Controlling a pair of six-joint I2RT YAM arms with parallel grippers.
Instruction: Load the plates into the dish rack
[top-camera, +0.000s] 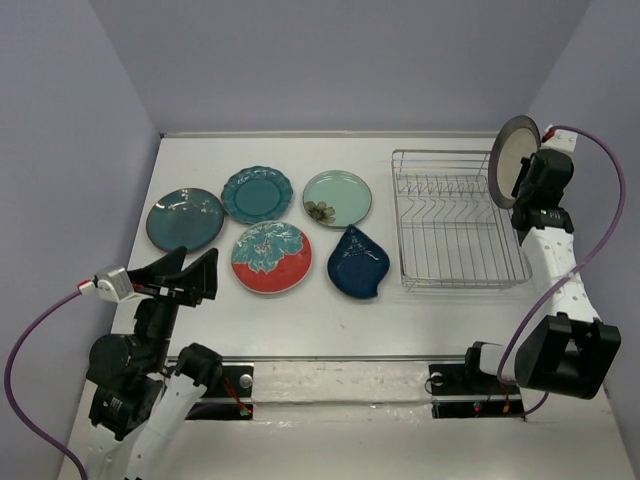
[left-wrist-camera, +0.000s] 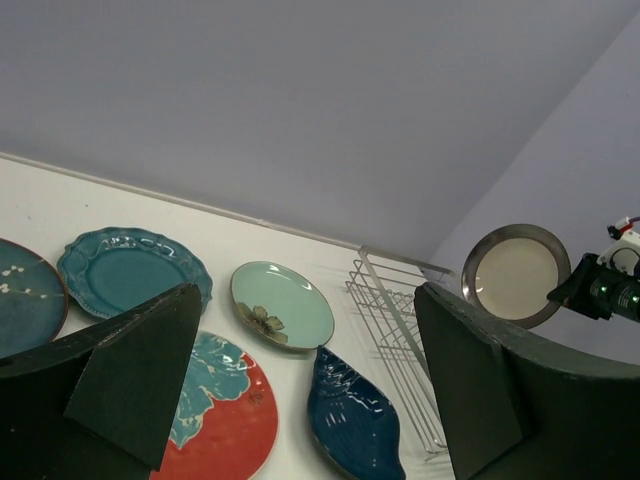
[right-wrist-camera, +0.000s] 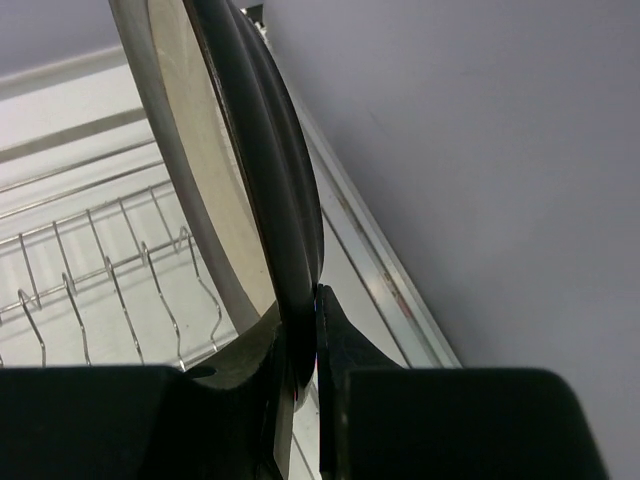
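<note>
White table (top-camera: 330, 320), lavender walls all round. The grey-beige plate (top-camera: 515, 160) stands on edge in my right gripper (right-wrist-camera: 318, 300), fingers clamped on its lower rim (only the right wrist view shows that pinch, edge-on). It hangs over the dish rack (top-camera: 465, 285) at the rack's 1 o'clock corner, so the prongs lie toward 8 o'clock from my fingers. I judge the plate must go down, edge first, between them.

At the rack's 9 o'clock five plates lie flat: dark blue plate (top-camera: 358, 262), pale mint plate (top-camera: 337, 198), red floral plate (top-camera: 271, 257), scalloped teal plate (top-camera: 257, 194) and dark teal plate (top-camera: 185, 219). My left gripper (top-camera: 192, 270) hovers at their 7 o'clock, fingers wide apart, empty. My right arm is far nearer the rack.
</note>
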